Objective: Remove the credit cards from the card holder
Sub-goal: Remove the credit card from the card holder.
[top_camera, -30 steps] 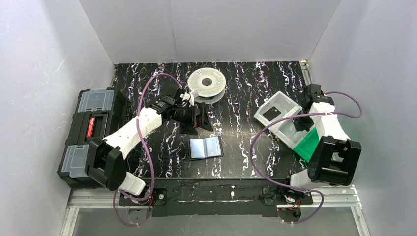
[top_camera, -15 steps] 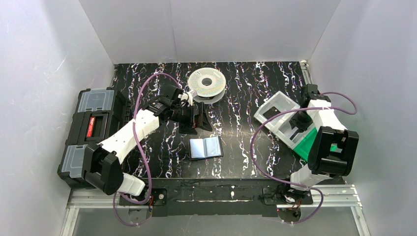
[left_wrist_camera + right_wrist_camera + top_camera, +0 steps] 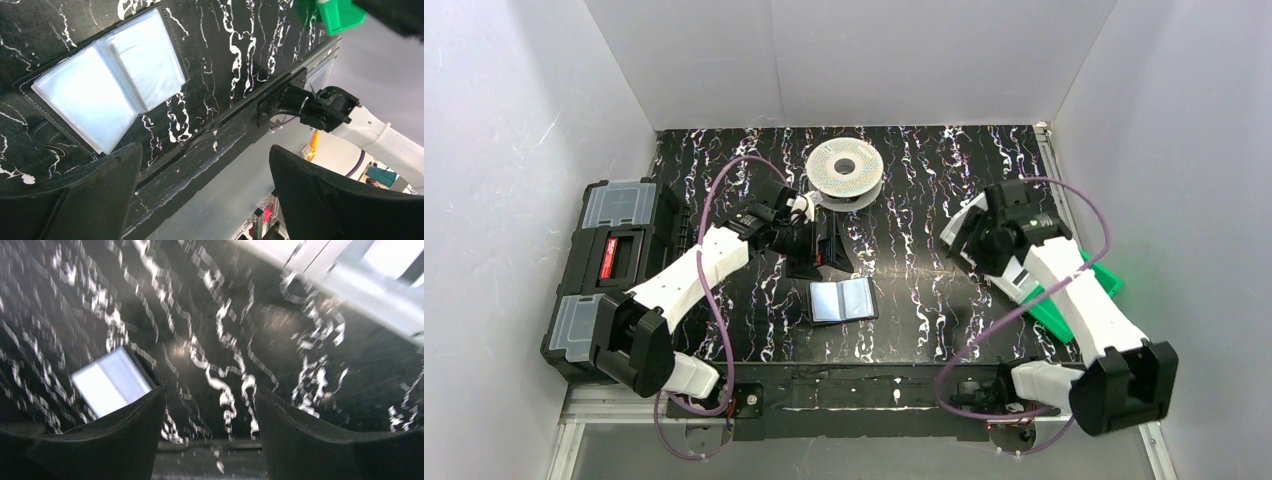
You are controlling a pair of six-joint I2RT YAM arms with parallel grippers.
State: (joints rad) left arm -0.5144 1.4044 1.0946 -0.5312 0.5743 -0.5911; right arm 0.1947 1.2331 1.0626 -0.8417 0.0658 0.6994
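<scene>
The left arm (image 3: 694, 265) reaches in from 7 o'clock, bent low over the middle of the tabletop (image 3: 904, 260), wrist tipped toward the near edge. The left fingers (image 3: 90, 200) stand wide apart and hold nothing. The card holder (image 3: 842, 300) lies spread open and flat at 6 o'clock of them, touched by neither arm. The right arm (image 3: 1074, 300) stretches in from 5 o'clock. The right fingers (image 3: 310, 440) are also apart and empty, at 2 o'clock of the holder. A white spool (image 3: 844, 170) sits at 12 o'clock of the holder and a black toolbox (image 3: 609, 270) at 9 o'clock. A green bin (image 3: 1049, 320) lies under the right arm.
</scene>
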